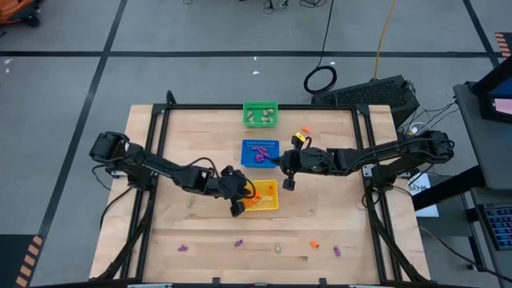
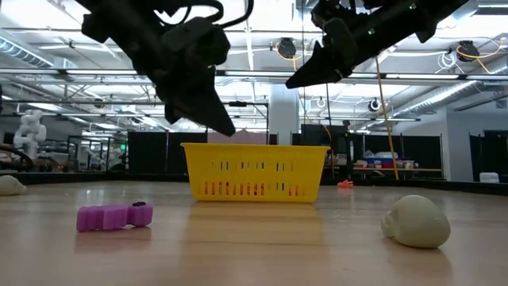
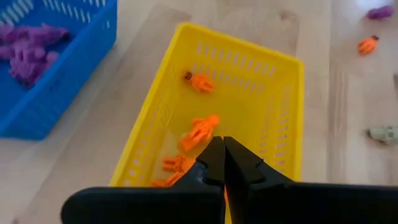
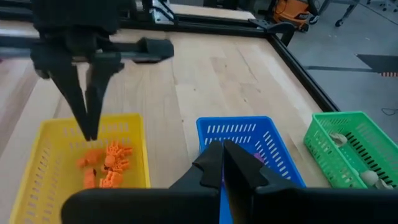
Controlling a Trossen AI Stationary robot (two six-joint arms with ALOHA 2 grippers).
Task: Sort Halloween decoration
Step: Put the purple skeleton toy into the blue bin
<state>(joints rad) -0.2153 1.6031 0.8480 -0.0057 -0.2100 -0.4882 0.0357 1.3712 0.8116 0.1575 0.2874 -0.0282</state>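
So we've got the left gripper (image 1: 238, 210) hanging right over the left side of the yellow basket (image 1: 273, 205), fingers pressed tight together w/ nothing between them. In the left wrist view the closed tips (image 3: 222, 149) sit just above a bunch of orange trinkets (image 3: 199, 132) on the basket floor, not touching any as far as we can tell. From the right wrist cam we see that same gripper (image 4: 90, 127) slanting down into the yellow basket (image 4: 37, 168), orange pile (image 4: 106, 163) right beside the tips.

Right gripper (image 1: 289, 184) is also clamped shut & empty, hovering over the right side of the blue basket (image 1: 250, 145). Blue basket holds the purple trinkets (image 1: 258, 153). Green basket (image 1: 260, 106) at the far edge of the table (image 1: 200, 128) has the pale ones (image 1: 261, 118) in it.

Still loose on the wood: near the front edge we count a purple piece (image 1: 183, 248), another purple (image 1: 238, 243), a pale one (image 1: 278, 249), an orange one (image 1: 314, 244) and one more purple (image 1: 336, 251). There's also an orange bit (image 1: 304, 132) up by the right arm's wrist, and a pale one (image 1: 190, 203) under the left arm.

Low cam shows both grippers up in the air, w/ a purple trinket (image 2: 113, 216) and a pale skull-looking thing (image 2: 416, 222) lying in the foreground.
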